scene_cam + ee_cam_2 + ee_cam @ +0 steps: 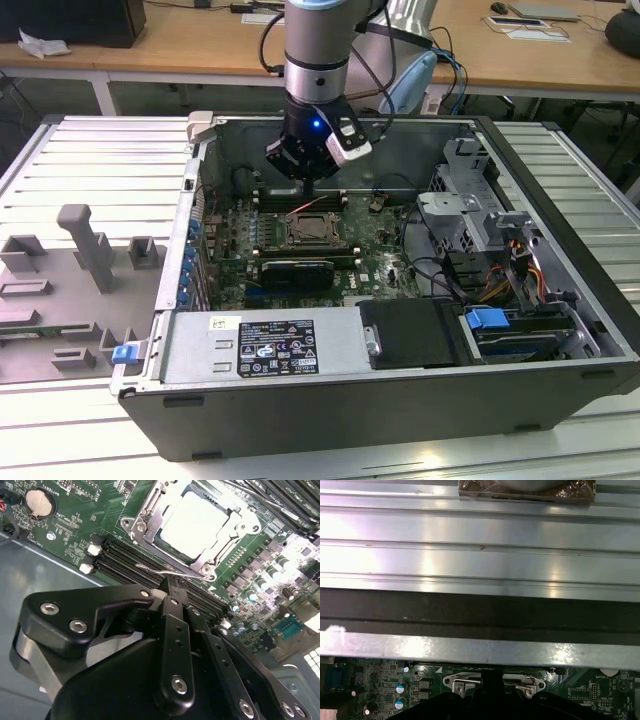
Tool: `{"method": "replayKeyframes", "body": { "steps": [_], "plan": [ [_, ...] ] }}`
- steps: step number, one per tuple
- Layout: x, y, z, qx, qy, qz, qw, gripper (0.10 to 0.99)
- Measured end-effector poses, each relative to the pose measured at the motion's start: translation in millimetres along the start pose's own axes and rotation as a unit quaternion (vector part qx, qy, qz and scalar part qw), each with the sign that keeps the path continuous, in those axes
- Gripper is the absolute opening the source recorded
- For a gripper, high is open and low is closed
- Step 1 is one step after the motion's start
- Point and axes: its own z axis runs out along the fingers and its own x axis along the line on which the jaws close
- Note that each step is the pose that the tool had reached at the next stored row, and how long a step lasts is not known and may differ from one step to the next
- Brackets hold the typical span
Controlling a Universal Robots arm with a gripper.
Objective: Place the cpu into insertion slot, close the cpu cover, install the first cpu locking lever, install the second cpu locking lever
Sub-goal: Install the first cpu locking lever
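- My gripper (168, 587) was the nearest thing in the second wrist view. Its two black fingers (172, 630) were pressed together, and their tip sat right at a thin wire locking lever (159, 571). I could not tell if the tip touched the wire or only hung just over it.
- I judged that lever to be light, springy and slippery. It looked too thin to pinch well, so I thought pushing on its bent end would work best.
- The lever's long axis ran along the near edge of the socket, next to the black memory slots (125, 560).
- Just past the lever lay the cpu cover (146, 522), a silver frame, flat and closed over the insertion slot (309, 229).
- The cpu (192, 522) showed through the cover's window, lying flat with its pale metal top facing up. I judged it small, stiff and easy to hurt underneath, so it was best left alone.
- Farther off, in the exterior view, the arm stood inside the open computer case (560, 200), straight above the socket on the green motherboard (375, 245).
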Motion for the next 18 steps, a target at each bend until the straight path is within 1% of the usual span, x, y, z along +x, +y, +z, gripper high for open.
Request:
{"method": "replayKeyframes", "body": {
  "steps": [4, 8, 13, 18],
  "plan": [
    [-2.6, -0.3, 2.5, 0.0, 0.0, 0.0, 1.0, 0.106],
    [-7.5, 0.3, 5.9, 0.0, 0.0, 0.0, 1.0, 0.106],
    [-10.0, 1.9, 8.6, -0.0001, 0.0, -0.001, 1.0, 0.106],
    [-13.9, 2.4, 13.9, 0.0, 0.0002, -0.002, 1.0, 0.106]
  ]
}}
